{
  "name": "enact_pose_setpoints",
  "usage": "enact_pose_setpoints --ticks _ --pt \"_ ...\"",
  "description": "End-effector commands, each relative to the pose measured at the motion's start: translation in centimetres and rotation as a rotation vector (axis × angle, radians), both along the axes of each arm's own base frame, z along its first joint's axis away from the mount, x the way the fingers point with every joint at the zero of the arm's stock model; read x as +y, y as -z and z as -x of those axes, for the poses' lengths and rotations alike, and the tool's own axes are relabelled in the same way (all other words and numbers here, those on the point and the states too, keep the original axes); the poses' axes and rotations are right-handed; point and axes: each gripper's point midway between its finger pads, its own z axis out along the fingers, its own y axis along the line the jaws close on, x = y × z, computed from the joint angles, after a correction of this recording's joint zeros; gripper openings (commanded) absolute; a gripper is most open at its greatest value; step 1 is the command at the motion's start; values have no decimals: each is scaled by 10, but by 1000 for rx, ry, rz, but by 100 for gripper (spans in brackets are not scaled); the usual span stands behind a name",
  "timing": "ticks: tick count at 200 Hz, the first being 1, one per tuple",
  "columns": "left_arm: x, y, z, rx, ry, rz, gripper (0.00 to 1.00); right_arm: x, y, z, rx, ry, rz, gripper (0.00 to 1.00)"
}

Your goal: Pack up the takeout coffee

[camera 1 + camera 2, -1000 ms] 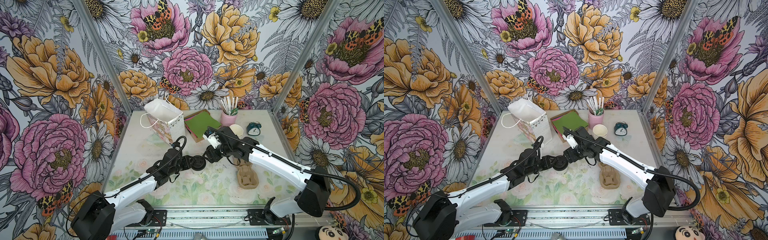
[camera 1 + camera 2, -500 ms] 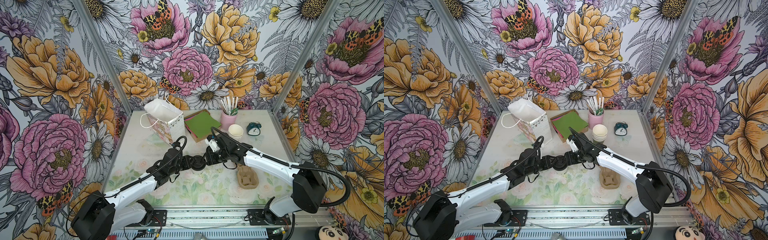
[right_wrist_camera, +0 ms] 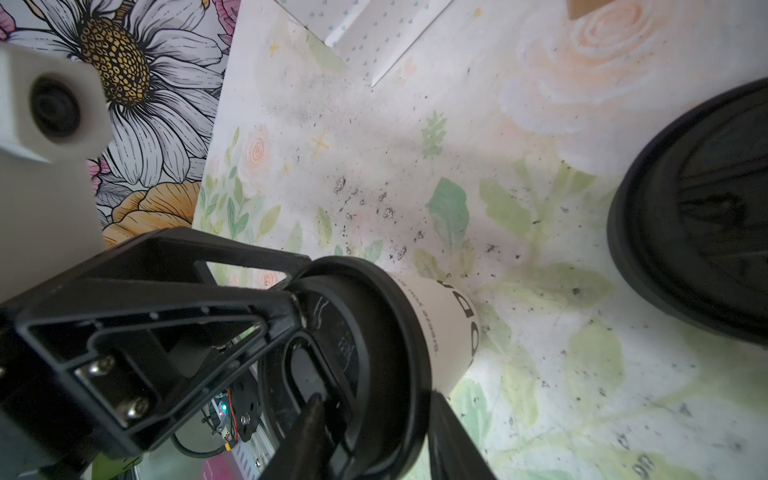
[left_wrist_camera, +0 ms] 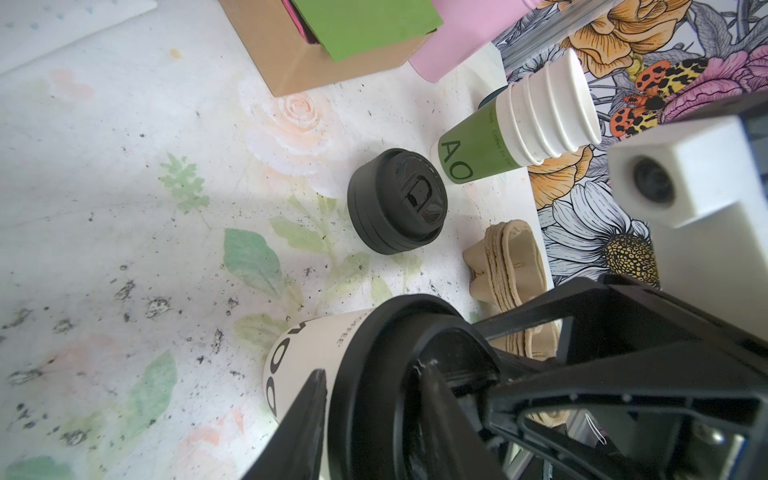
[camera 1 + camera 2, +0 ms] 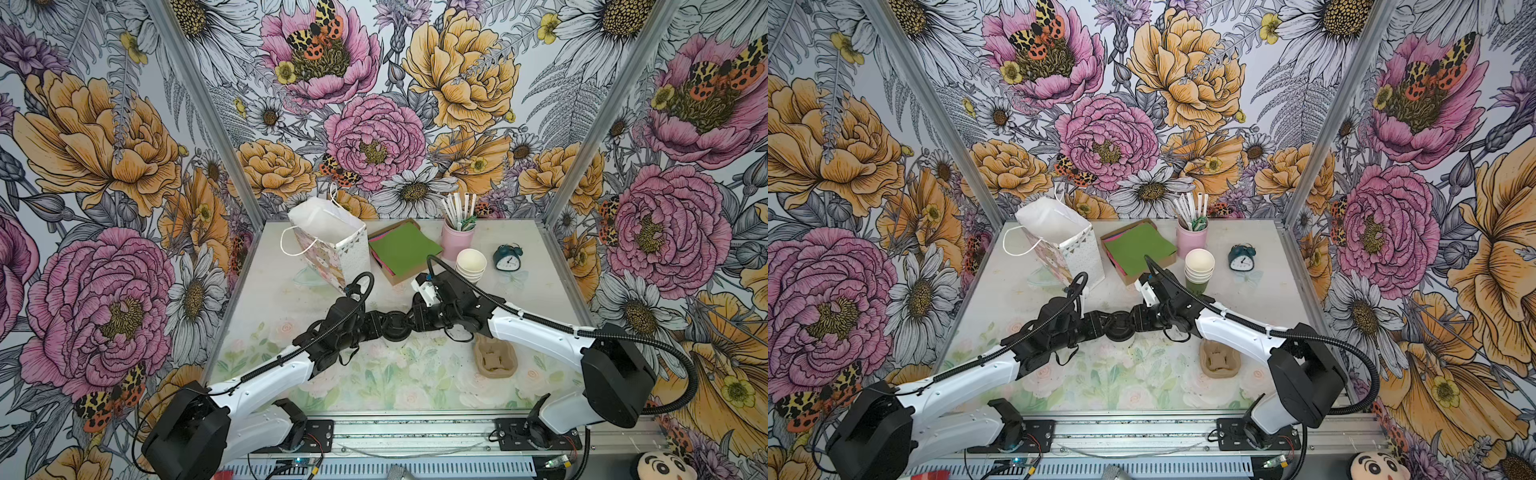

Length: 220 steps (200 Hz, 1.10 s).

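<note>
Green cup (image 4: 473,153): big "AO" on the side, then small print "Coffee for", rest cut off. White coffee cup (image 4: 303,353): small print ending "FFEE" near its top rim, big black letters only partly in view, maybe "DO". Clock (image 5: 508,259) dial too small to read.

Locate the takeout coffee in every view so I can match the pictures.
Top view: takeout coffee at centre, slightly low, lid up.
Top view: takeout coffee just left of centre.
Left wrist: takeout coffee at lower middle.
Right wrist: takeout coffee at lower middle.
Shared landmark: gift bag.
</note>
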Motion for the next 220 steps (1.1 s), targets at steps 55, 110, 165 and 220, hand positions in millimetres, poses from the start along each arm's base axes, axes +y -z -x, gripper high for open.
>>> enact_pose_setpoints --ticks 55,110,165,220 --pt "35 73 36 195 -13 -212 39 -35 72 26 150 52 158 36" --pt "39 82 41 214 -22 -215 39 -44 94 36 190 55 210 35" --pt "41 87 43 226 -25 -221 39 -46 101 41 211 37 216 35" --pt "41 85 42 221 -24 -224 39 -25 40 9 97 48 80 55"
